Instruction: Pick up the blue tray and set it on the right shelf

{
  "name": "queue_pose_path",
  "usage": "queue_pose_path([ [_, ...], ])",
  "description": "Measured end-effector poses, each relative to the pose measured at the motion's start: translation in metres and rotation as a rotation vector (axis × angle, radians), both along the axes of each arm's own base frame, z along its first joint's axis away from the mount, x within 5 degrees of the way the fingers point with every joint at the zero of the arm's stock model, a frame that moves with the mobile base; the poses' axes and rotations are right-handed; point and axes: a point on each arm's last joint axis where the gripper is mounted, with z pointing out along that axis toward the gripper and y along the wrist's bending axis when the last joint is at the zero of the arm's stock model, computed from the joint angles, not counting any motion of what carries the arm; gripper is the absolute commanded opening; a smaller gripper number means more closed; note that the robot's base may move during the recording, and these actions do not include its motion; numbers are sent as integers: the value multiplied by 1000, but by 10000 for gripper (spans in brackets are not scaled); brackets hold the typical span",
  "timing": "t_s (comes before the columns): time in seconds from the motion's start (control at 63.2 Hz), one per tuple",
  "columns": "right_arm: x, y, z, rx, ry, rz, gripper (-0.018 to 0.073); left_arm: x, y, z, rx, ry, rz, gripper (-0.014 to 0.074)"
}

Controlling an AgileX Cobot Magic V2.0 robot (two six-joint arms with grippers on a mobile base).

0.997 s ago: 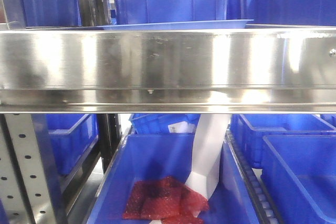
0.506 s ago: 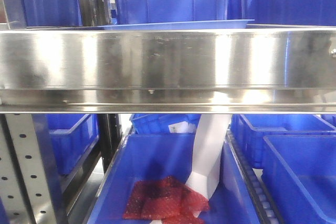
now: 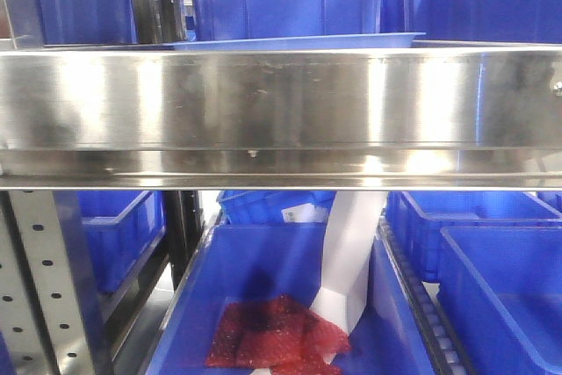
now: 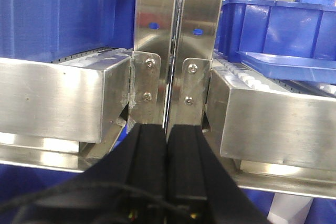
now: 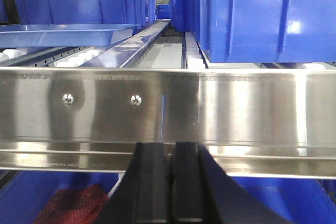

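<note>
Blue tray [image 3: 299,41] is lying on the right shelf [image 3: 281,103], both grippers closed and empty in front of the rail.

In the front view the wide steel rail is hiding most of the tray, only its thin rim is showing above it, and no arm is appearing there. The left gripper [image 4: 167,135] is keeping its black fingers pressed together, holding nothing, just before the perforated upright [image 4: 173,35]; the tray is sitting up to its right. The right gripper [image 5: 169,153] is also pressed together and empty, just below the rail, and the tray is resting on the white rollers [image 5: 73,59] up to its left, apart from it.
</note>
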Motion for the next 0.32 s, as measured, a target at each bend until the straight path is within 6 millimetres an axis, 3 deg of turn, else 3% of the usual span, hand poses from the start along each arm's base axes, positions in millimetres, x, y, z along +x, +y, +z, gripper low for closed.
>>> queue_pose_path([
  [0.316, 0, 0, 0, 0, 0, 0, 57, 0, 0, 0, 0, 0, 0, -46],
])
